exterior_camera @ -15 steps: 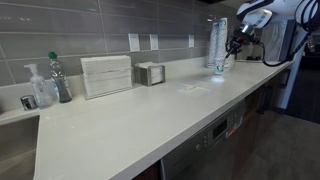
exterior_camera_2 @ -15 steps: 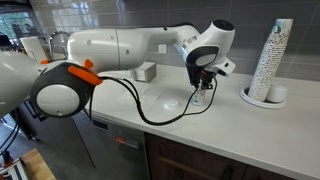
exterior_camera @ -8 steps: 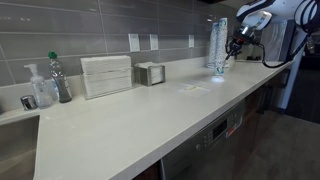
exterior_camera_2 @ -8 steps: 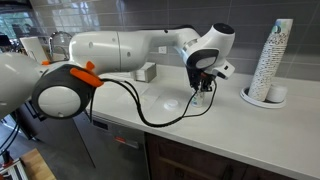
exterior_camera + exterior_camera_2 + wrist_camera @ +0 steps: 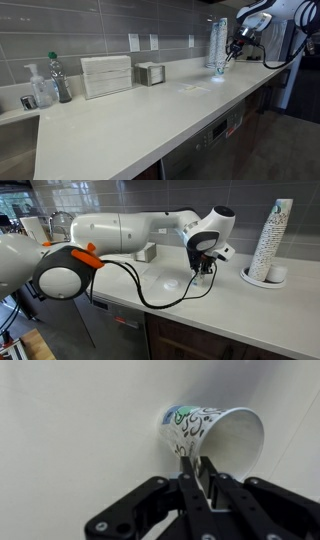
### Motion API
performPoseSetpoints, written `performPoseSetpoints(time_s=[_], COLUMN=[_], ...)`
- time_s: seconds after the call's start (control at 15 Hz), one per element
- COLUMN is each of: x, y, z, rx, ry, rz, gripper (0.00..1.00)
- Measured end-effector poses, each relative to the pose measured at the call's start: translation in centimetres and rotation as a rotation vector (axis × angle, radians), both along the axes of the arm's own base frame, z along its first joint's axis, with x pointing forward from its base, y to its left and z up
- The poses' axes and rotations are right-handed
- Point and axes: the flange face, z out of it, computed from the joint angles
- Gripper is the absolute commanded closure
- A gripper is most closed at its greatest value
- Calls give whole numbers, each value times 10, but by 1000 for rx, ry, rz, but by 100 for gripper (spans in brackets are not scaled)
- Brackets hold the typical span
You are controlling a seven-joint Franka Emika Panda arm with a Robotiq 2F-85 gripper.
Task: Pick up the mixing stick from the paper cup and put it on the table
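The paper cup (image 5: 212, 432) is small and white with a dark swirl print and a green patch, and it stands on the table (image 5: 70, 430). My gripper (image 5: 198, 468) is right above the cup's rim. Its two dark fingers are part open by a thin pale strip, the mixing stick (image 5: 199, 480); the stick's lower end is hidden. In an exterior view the gripper (image 5: 203, 270) hangs over the small cup (image 5: 203, 279). In an exterior view the gripper (image 5: 234, 50) is at the far end of the table (image 5: 150, 110).
A tall stack of cups (image 5: 272, 235) stands on a round dish (image 5: 262, 279) beside the gripper, and also shows in an exterior view (image 5: 217, 45). A napkin holder (image 5: 106, 75), a small box (image 5: 150, 73) and soap bottles (image 5: 42, 88) line the tiled wall.
The gripper has edged slightly downward over the cup. Nothing else has visibly moved.
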Motion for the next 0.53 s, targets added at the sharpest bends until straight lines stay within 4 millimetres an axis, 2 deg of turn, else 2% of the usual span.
performPoseSetpoints(time_s=[0.53], x=[0], y=[1], z=[2], rx=[-2], ry=[-3], rz=[1], gripper=[86])
